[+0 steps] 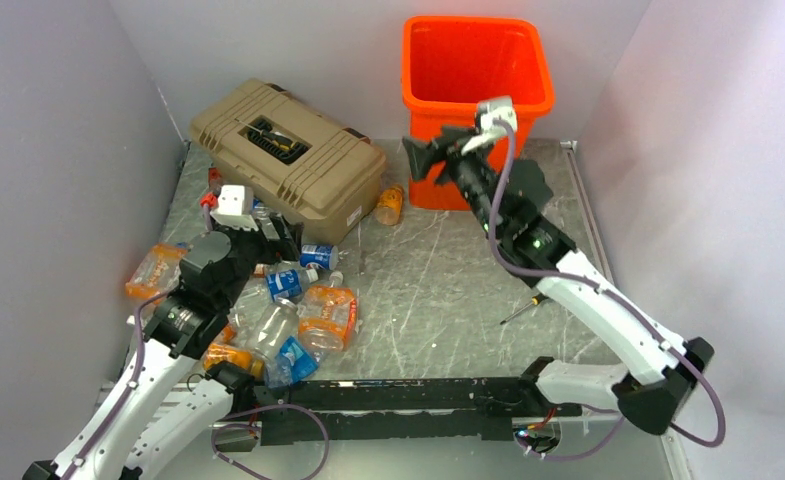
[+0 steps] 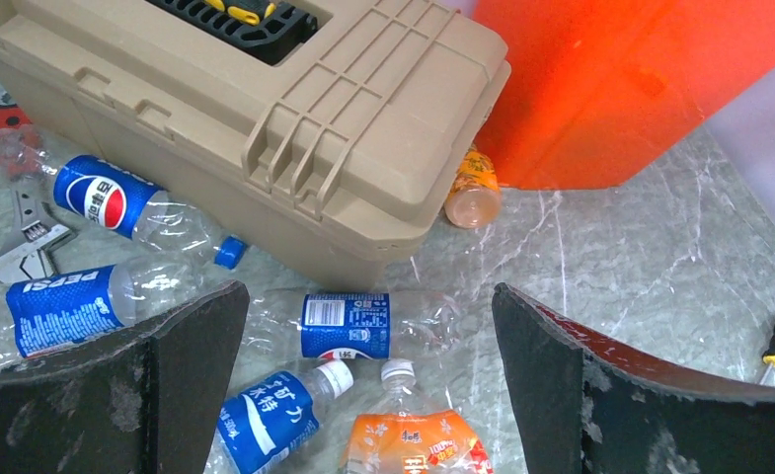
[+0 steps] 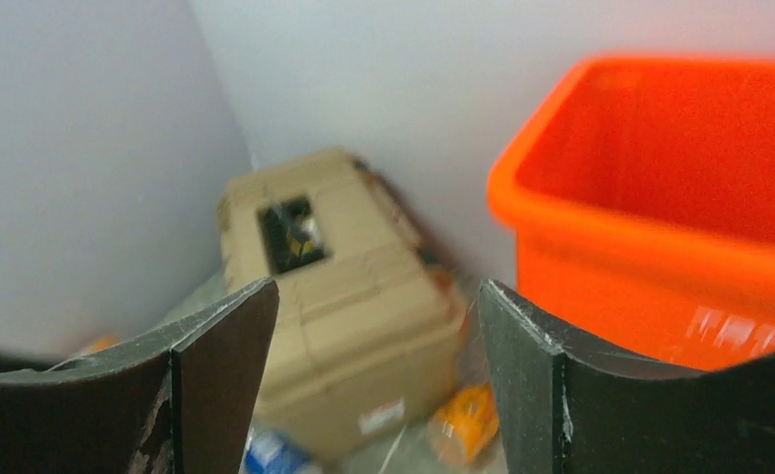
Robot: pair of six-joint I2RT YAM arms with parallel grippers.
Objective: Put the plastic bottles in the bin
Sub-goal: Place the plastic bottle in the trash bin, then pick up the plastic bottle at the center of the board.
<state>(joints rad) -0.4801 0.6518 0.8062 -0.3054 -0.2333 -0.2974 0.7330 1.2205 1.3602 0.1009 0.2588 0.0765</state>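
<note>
At the back of the table [image 1: 438, 270] stands the bin [image 1: 468, 55]. The right claw [image 1: 420, 160] beside it is open and empty. So is the left claw [image 2: 368, 296]. Many bottles [image 1: 288, 310] lie waiting.

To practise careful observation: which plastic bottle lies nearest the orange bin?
The small orange bottle, lying alone between the tan toolbox and the orange bin. The other bottles are heaped in front of the toolbox.
</note>
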